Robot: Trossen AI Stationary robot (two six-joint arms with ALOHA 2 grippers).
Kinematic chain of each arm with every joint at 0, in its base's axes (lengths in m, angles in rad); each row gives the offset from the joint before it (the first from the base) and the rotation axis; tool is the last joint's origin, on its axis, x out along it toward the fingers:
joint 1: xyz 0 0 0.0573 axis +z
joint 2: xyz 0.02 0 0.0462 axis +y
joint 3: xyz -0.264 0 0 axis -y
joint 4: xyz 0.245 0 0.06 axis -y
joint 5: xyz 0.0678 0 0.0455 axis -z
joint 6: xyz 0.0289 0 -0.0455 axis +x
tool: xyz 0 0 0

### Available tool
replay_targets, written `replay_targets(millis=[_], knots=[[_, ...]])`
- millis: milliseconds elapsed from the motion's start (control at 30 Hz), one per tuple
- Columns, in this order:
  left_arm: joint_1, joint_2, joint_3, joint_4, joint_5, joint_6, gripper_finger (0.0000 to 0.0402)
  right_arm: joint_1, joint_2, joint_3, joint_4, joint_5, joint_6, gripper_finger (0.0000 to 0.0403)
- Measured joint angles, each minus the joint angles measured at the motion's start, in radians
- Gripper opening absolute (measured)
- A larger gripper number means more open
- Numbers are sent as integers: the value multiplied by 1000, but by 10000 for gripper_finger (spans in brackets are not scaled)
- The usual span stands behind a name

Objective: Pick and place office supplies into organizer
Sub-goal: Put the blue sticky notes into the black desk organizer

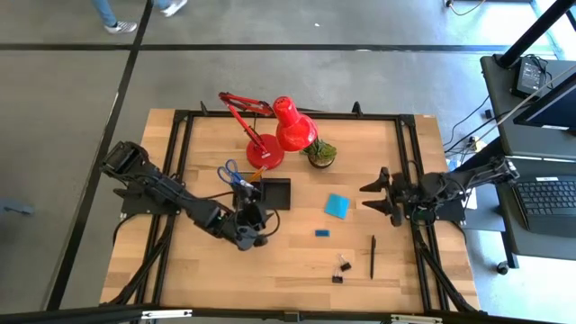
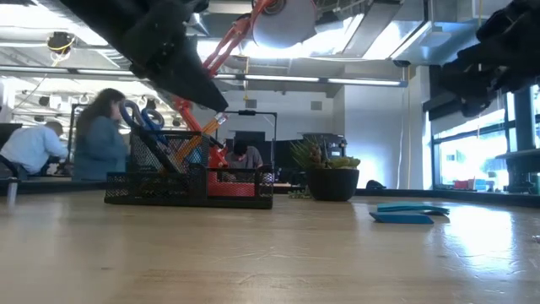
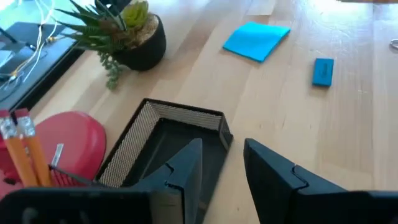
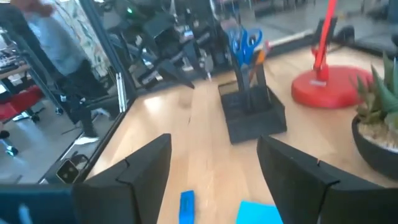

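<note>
High view: lamp [image 1: 270,135] and plant [image 1: 320,152] crowd behind organizer [image 1: 268,193].

Black mesh organizer [image 1: 270,193], fine woven-wire pattern on its walls. Blue-handled scissors [image 1: 229,171] and orange pencils [image 3: 22,152] poking out. Bright blue note pad [image 1: 337,205], darker blue eraser [image 1: 322,233]. Black pen [image 1: 373,256], black binder clips [image 1: 341,267]. Red lamp [image 1: 274,135], green spiky plant [image 1: 321,151] in a dark pot. Pale wood-grain table [image 1: 405,288].
</note>
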Motion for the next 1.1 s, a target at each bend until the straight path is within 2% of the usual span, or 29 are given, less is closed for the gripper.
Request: replay_targets(millis=[167, 333, 433, 600, 700, 800, 1000, 1100], knots=[[17, 0, 0, 1, 67, 87, 113, 0, 170, 118, -67, 28, 72, 242], [40, 0, 0, 2, 115, 178, 113, 0, 397, 262, -153, 79, 62, 242], [57, 0, 0, 6, 118, 181, 113, 0, 538, 346, -203, 78, 15, 242], [87, 0, 0, 13, 161, 181, 113, 0, 749, 473, -345, 75, 42, 242], [105, 0, 0, 64, 206, 215, 113, 6, 854, 509, -371, 28, 61, 242], [134, 0, 0, 167, 299, 286, 113, 24, 946, 531, -371, -1, 68, 242], [217, 17, 0, 424, 565, 353, 113, 87, 1089, 585, -370, -2, 73, 242], [255, 66, 0, 515, 629, 372, 113, 111, 1131, 598, -370, -2, 104, 242]])
